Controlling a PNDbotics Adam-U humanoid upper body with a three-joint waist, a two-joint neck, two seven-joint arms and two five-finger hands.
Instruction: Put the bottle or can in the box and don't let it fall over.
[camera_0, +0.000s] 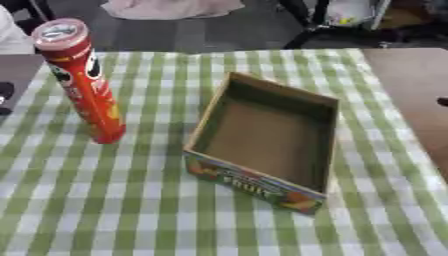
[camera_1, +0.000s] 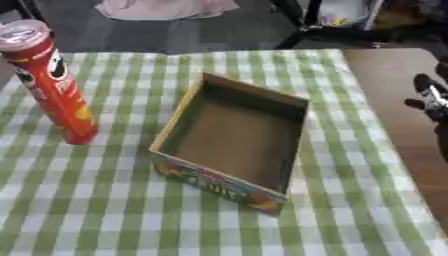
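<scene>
Red can is stood upright, long axis vertical, on the checked cloth, left of the empty box and apart from it. Right hand is seen at the right edge, finger state indeterminable; left hand just shows at the left edge, so left arm nearer the can.

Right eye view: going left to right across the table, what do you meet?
Red can, standing upright on the checked cloth → open cardboard box, empty, apart from the can → bare brown tabletop → right hand at the right edge.
</scene>
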